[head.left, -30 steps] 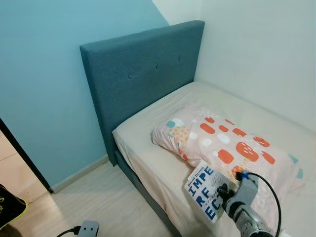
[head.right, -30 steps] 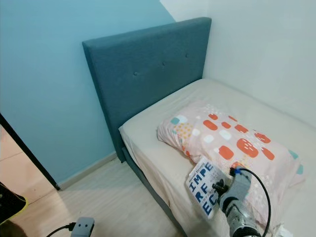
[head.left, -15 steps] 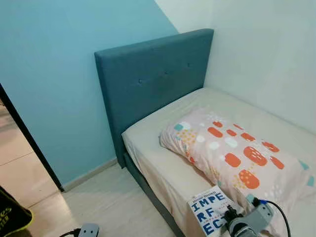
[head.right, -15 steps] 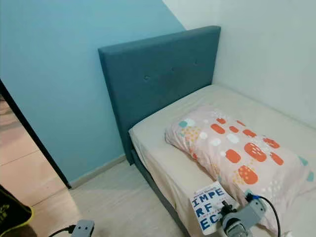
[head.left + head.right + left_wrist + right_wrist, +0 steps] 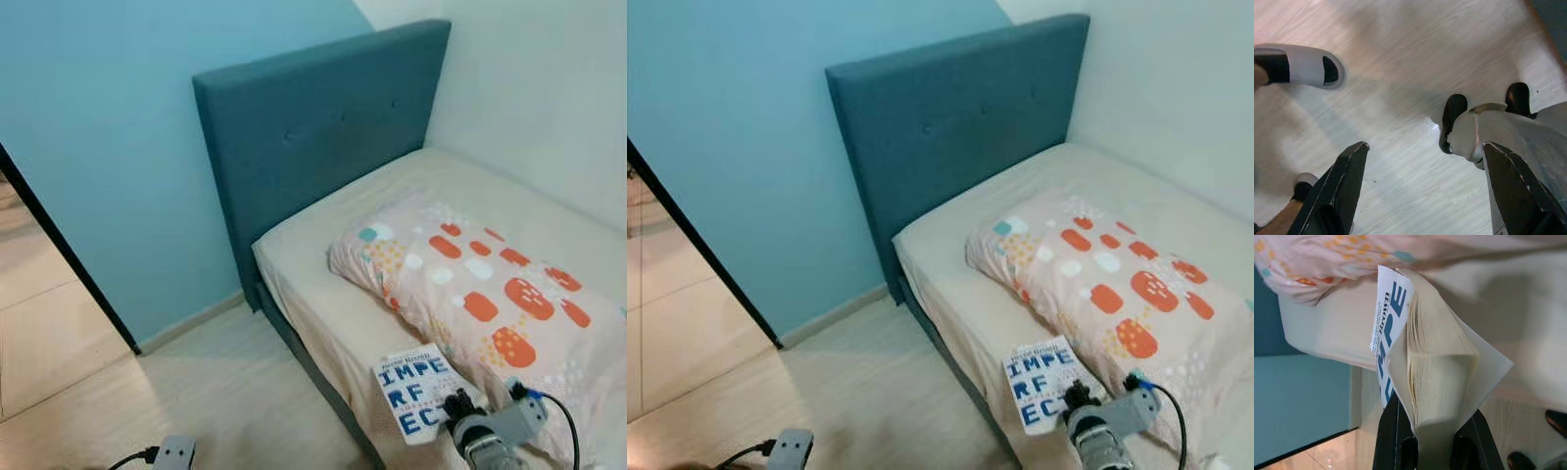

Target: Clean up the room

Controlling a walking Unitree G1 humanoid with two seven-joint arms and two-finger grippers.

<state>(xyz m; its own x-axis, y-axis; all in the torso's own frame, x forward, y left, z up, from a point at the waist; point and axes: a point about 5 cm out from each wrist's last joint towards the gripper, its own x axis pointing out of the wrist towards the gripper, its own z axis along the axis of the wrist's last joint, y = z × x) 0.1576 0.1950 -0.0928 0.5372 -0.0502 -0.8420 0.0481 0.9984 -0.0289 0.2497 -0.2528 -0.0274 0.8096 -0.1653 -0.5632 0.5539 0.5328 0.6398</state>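
Between the right gripper's (image 5: 1432,431) two black fingers (image 5: 1388,440): white book (image 5: 415,394) with blue cover lettering, clamped at the lower edge, pages fanned slightly. Directly beyond the gripper and under the book: cream mattress (image 5: 323,294) near its outer edge. Just past the book, apparently touching its far side: pink pillow (image 5: 480,289) with orange and white patches. Farther off: teal headboard (image 5: 313,127), then blue wall (image 5: 98,117). Left gripper (image 5: 1422,191) hanging low over pale wood floor (image 5: 1400,63), fingers spread wide, nothing between. Near it: white slipper (image 5: 1298,66), black shoes (image 5: 1452,120).
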